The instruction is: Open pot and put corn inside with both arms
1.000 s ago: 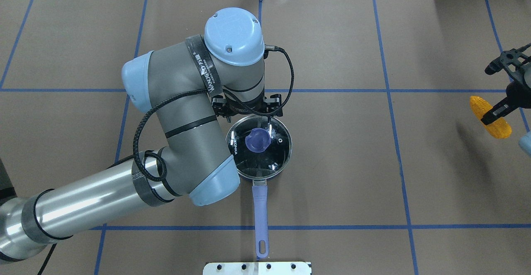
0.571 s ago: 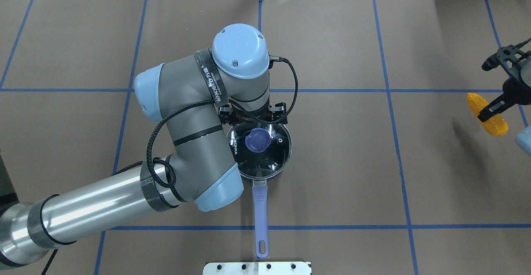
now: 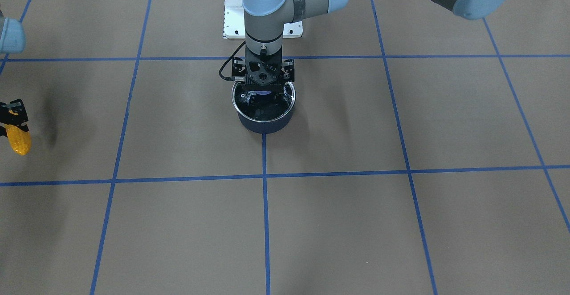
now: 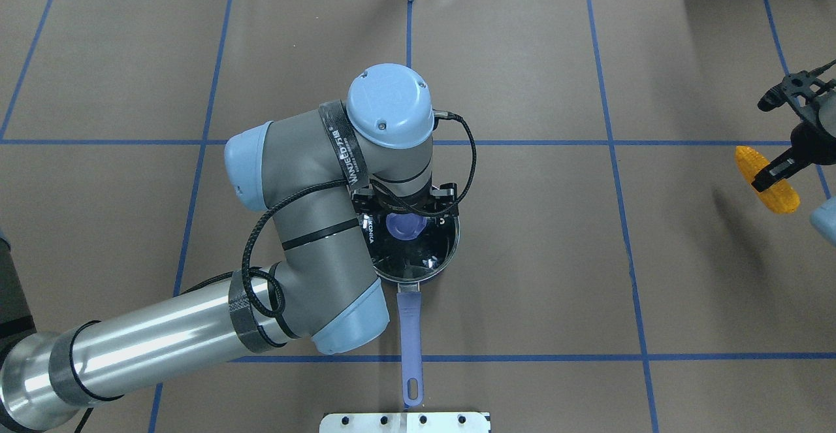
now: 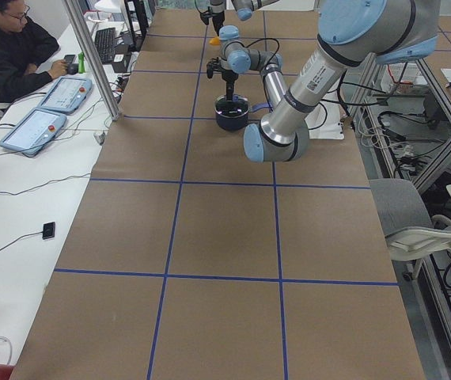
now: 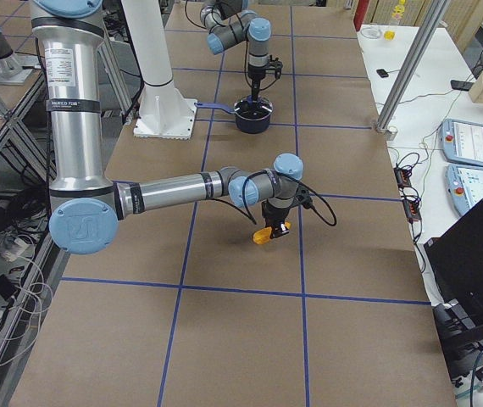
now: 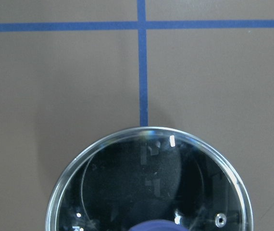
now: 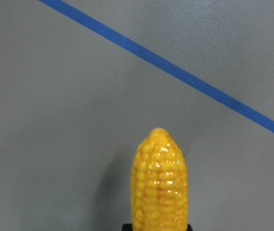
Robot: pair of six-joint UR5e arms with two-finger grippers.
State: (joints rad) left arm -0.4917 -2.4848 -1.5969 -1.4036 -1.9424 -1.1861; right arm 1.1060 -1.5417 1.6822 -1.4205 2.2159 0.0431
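left gripper (image 3: 263,88) spread wide above lavender-blue knob (image 4: 405,227) | round glass lid (image 7: 146,183) on dark navy saucepan (image 3: 265,125) | right gripper (image 4: 774,170) clamping yellow corn cob (image 4: 786,196), well apart from saucepan

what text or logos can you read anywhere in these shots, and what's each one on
"KONKA": white print on the glass lid, near its rim.
"WAN...": white lettering on the black strap round the left arm; the rest is unclear.
Label on the right arm: too small to read.
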